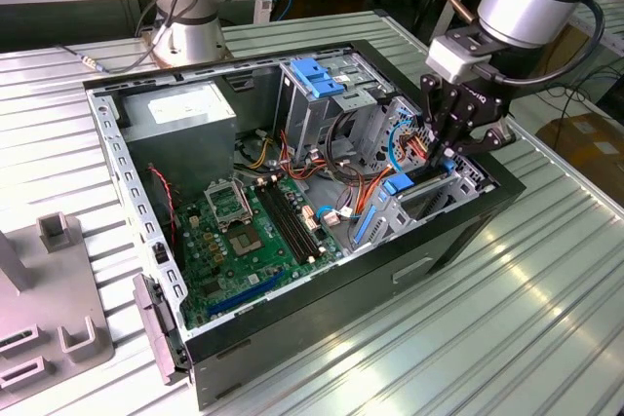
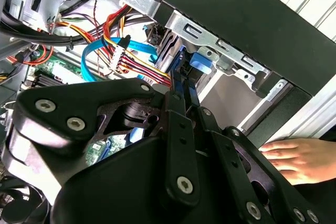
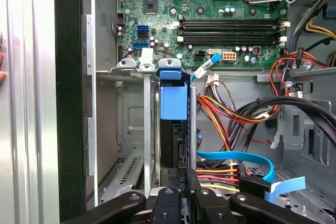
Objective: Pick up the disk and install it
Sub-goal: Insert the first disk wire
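Note:
The disk (image 3: 173, 103) stands on edge in a slot of the metal drive bay (image 3: 131, 129) at the front corner of the open computer case (image 1: 322, 309). Its blue plastic carrier (image 2: 197, 64) faces the motherboard. My gripper (image 1: 450, 148) reaches down into the case from above, and its black fingers (image 3: 173, 195) are shut on the disk's rear edge. In the second wrist view the fingertips (image 2: 179, 90) pinch the blue carrier edge close to the bay's metal rails. Most of the disk's flat faces are hidden by the bay walls.
Orange, red and blue cables (image 3: 236, 166) crowd the space beside the bay. The motherboard (image 1: 253, 231) lies on the case floor, with a grey power-supply box (image 1: 180, 114) and a blue-latched drive cage (image 1: 317, 80) behind. A person's hand (image 2: 296, 156) rests outside the case wall.

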